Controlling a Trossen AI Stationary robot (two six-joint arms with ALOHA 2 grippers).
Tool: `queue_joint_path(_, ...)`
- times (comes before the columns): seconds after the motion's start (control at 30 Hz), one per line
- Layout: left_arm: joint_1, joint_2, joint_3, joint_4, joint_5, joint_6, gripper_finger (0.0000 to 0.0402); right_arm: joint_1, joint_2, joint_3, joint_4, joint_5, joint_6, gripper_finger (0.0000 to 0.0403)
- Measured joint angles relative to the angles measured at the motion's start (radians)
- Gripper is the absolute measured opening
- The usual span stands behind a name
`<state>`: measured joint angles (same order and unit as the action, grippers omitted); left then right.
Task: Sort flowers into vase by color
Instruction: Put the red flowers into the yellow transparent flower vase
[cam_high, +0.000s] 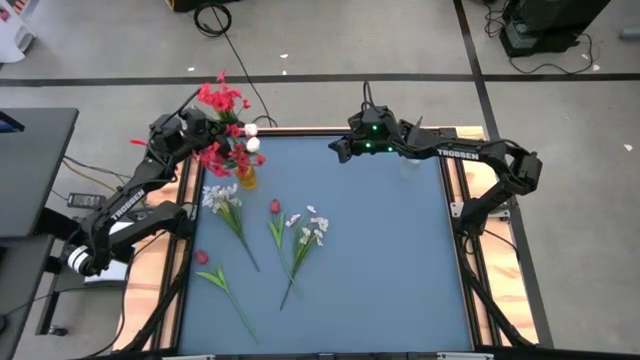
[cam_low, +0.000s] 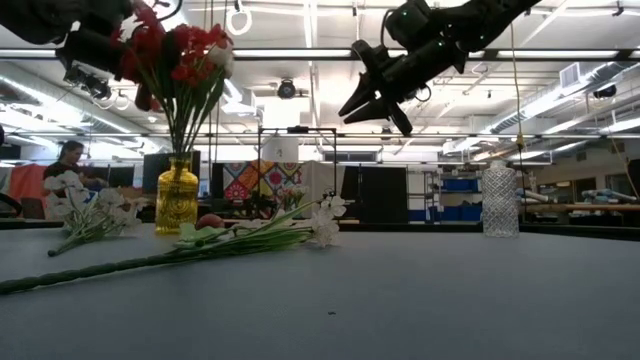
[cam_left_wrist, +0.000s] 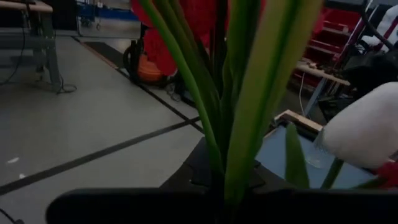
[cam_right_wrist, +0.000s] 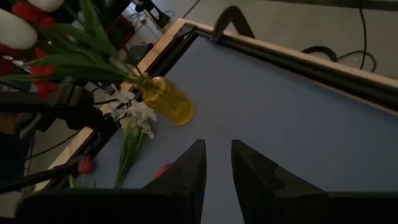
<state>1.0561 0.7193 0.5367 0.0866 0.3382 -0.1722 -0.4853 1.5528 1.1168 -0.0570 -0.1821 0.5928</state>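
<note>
Red flowers go in the yellow vase

The left gripper (cam_high: 200, 128) is closed on the red flowers (cam_high: 222, 100) above the yellow vase (cam_high: 246, 176) (go slowly); the right gripper (cam_low: 375, 105) hangs open, empty.

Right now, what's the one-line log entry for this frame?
left end effector: at red flowers in yellow vase | right end effector: open, raised, empty | clear vase: empty | four flowers on table

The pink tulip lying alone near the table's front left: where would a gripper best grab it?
Probably mid-stem. The pink tulip lies flat with its thin stem running diagonally toward the table's front, clear of the other flowers. Coming straight down, fingers either side of the stem, avoids crushing the bloom. The open right gripper is free.
</note>
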Motion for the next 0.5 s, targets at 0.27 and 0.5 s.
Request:
queue_joint_path(0.27,0.000,-0.002,-0.072,0.090,0.080,0.093,0.0027,-0.041,0.000,0.000,0.027,-0.004,-0.026,0.0085)
queue_joint_path(0.5,0.000,0.002,-0.078,0.054,0.129,0.125,0.0067,-0.057,0.000,0.000,0.034,-0.043,-0.012,0.0085)
